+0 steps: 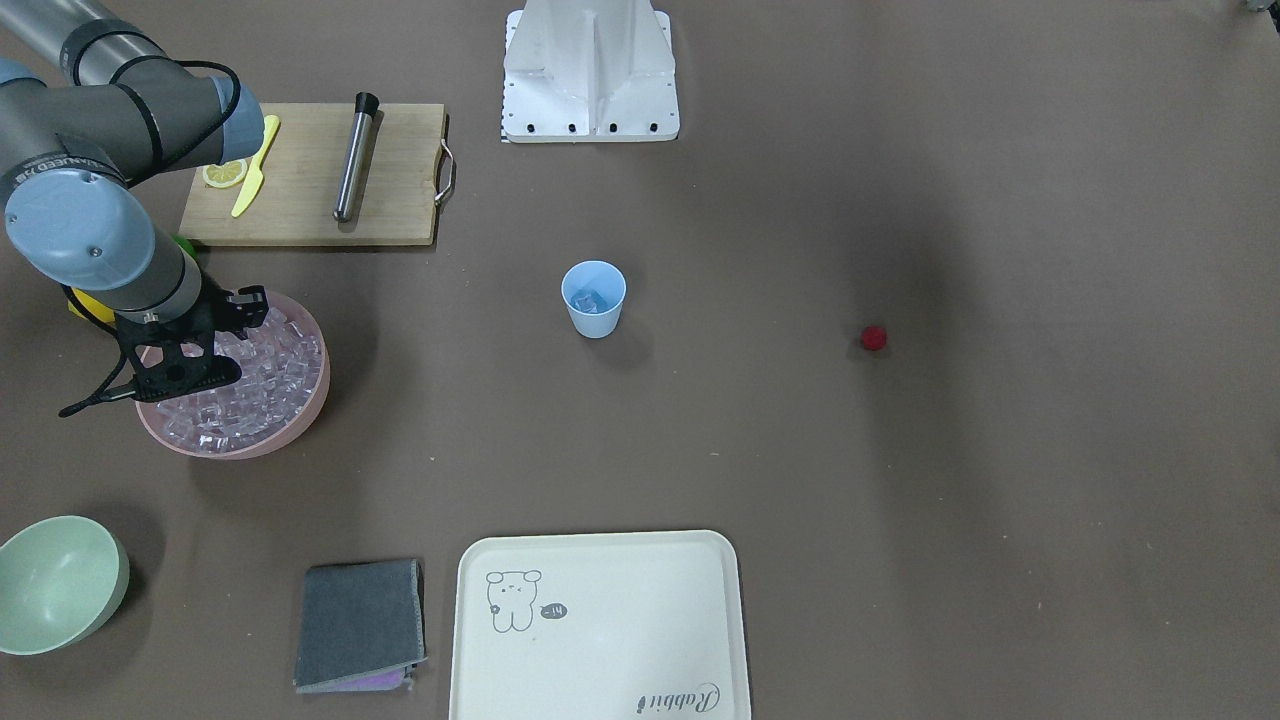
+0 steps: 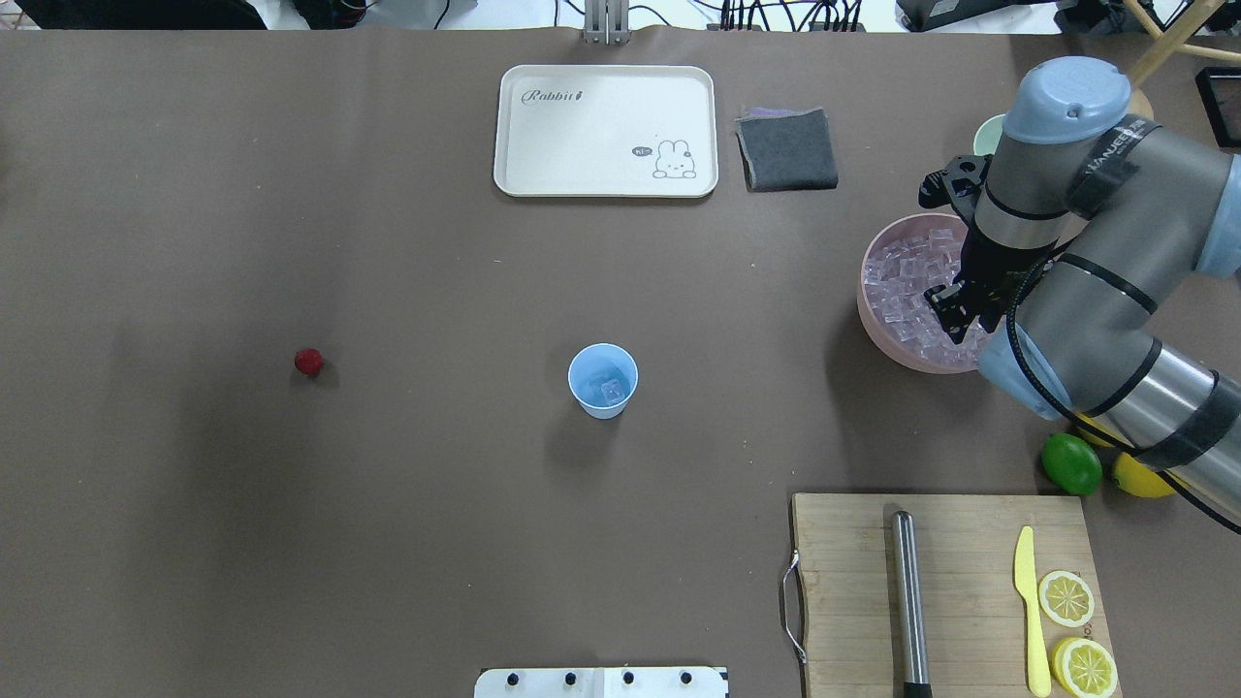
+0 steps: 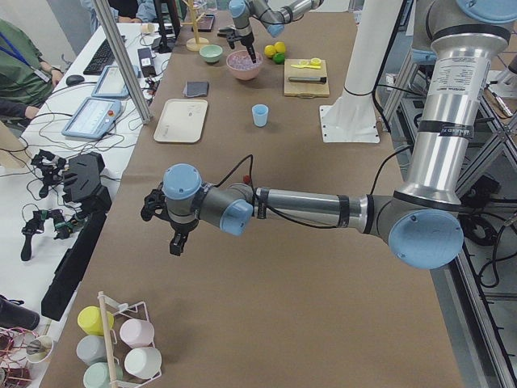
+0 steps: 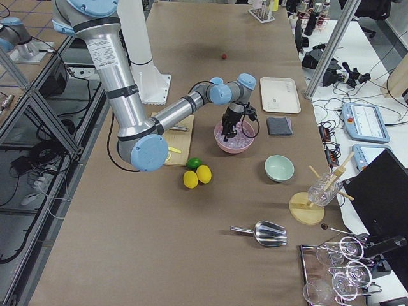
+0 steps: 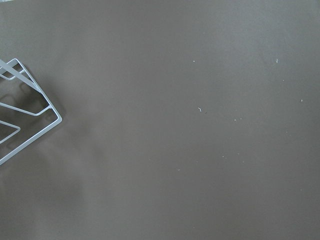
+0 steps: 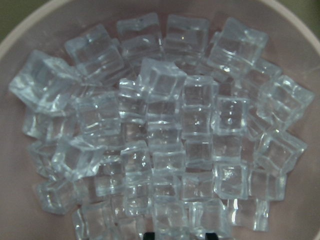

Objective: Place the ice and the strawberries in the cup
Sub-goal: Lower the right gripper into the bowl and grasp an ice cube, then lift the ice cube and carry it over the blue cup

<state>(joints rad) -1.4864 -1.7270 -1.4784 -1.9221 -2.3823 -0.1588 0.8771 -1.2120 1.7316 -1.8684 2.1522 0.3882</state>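
The light blue cup (image 2: 602, 380) stands mid-table with an ice cube inside; it also shows in the front view (image 1: 594, 298). The ice (image 6: 165, 140) fills the pink bowl (image 2: 873, 315). My right gripper (image 2: 955, 318) hangs just above the ice in the bowl; its fingertips (image 6: 156, 235) show spread at the wrist view's bottom edge, holding nothing. The small dark red strawberry (image 2: 308, 362) lies alone on the table's left half, also seen in the front view (image 1: 874, 338). My left gripper (image 3: 175, 240) hovers above bare table far from the cup; I cannot tell whether it is open.
A wooden cutting board (image 2: 960, 582) holds lemon slices, a yellow knife (image 2: 1028, 611) and a metal rod (image 2: 908, 596). A lime (image 2: 1071, 463) and lemons lie beside it. A cream tray (image 2: 606, 131), grey cloth (image 2: 786, 148), green bowl (image 1: 55, 583) and wire rack (image 5: 22, 112) are around.
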